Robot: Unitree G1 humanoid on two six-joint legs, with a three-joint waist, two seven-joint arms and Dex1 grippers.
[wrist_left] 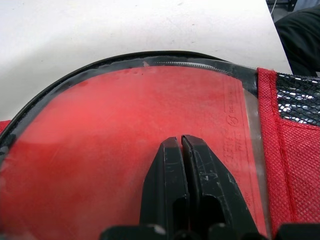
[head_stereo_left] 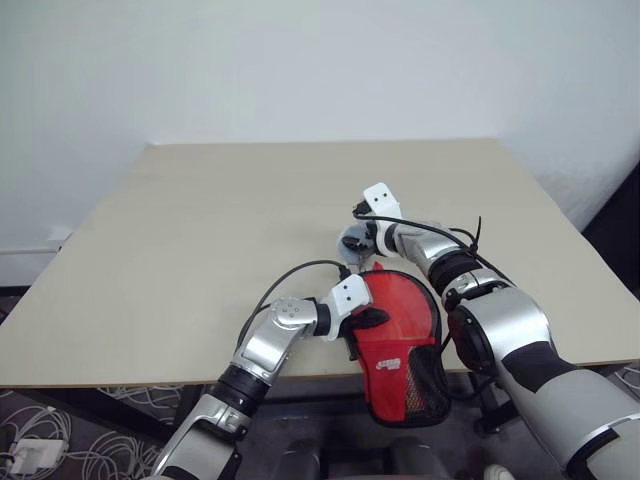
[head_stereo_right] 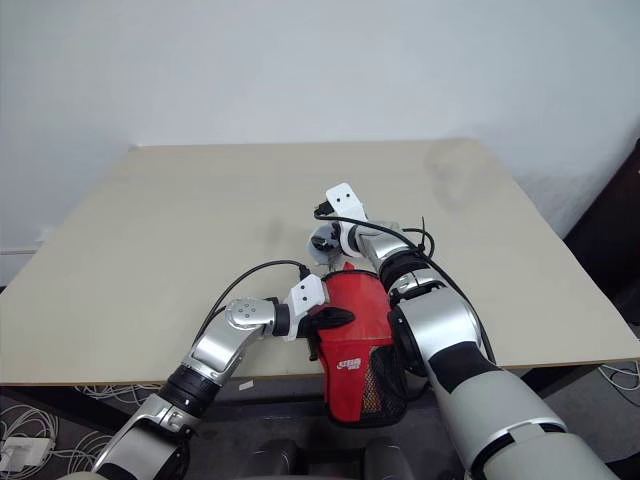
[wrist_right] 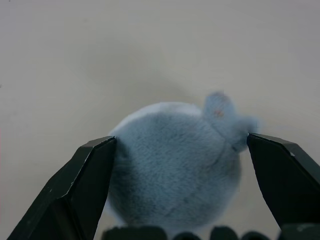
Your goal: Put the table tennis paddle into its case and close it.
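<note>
The case [head_stereo_left: 400, 345] at the table's [head_stereo_left: 180, 250] near edge holds the paddle's red blade [wrist_left: 125, 130]. Left gripper [wrist_left: 181, 142], fingers together, presses on the blade. Right gripper [wrist_right: 180, 145], just beyond the case, spreads around a grey plush toy [wrist_right: 172, 170].

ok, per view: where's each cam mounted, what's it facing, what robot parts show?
Left eye, head: looks forward-down over the table; both arms, case at the near edge.
Right eye, head: same scene beside it.
Left wrist: along shut left gripper resting on the case's red face.
Right wrist: along open right gripper flanking a grey plush ball.
Shared: eyes and left wrist show the case.
</note>
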